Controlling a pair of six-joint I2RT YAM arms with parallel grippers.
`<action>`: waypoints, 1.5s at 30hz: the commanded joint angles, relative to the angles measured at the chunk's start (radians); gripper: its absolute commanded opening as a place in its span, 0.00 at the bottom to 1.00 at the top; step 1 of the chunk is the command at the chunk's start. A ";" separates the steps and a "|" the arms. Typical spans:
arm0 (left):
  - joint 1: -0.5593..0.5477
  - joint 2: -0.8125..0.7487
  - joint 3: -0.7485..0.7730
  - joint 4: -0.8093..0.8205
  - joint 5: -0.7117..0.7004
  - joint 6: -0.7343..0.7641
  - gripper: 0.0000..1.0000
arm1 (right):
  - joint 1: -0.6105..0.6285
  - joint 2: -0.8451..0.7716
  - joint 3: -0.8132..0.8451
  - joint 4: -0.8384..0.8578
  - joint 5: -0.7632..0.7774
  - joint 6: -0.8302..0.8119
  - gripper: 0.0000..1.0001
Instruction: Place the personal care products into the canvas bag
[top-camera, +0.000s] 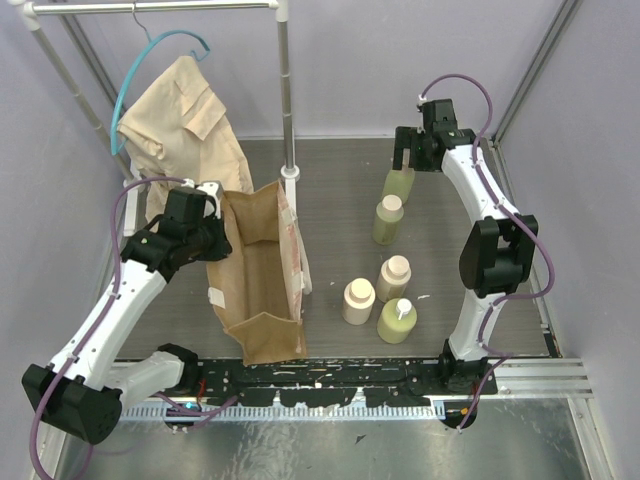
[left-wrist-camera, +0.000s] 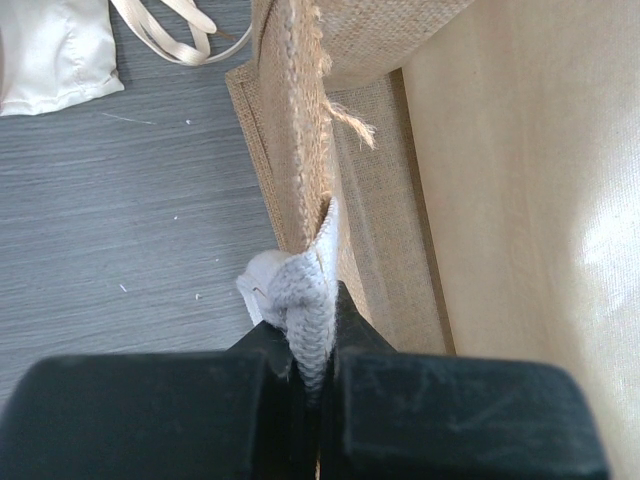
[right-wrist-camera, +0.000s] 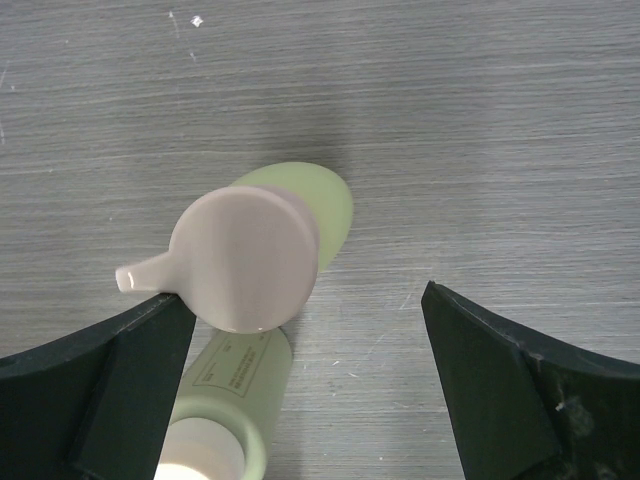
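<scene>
The tan canvas bag stands open at centre-left. My left gripper is at its left rim, shut on the bag's whitish woven strap beside the frayed rim. My right gripper hangs open over the far olive-green pump bottle. That bottle's cream pump cap lies close to my left finger, off-centre between the jaws. A second green bottle stands just nearer. Two beige bottles and a third green one stand to the right of the bag.
A beige shirt on a teal hanger hangs from a white rail at the back left. The rail's post stands just behind the bag. Grey walls close in both sides.
</scene>
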 joint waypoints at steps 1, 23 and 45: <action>0.001 -0.018 0.031 -0.005 -0.005 0.020 0.00 | 0.010 -0.031 0.066 -0.001 -0.017 0.018 1.00; 0.000 0.021 0.018 -0.005 -0.017 0.042 0.00 | 0.009 0.306 0.526 -0.284 -0.082 -0.316 1.00; 0.001 0.029 0.023 -0.004 -0.019 0.041 0.00 | 0.010 0.345 0.471 -0.273 -0.217 -0.444 1.00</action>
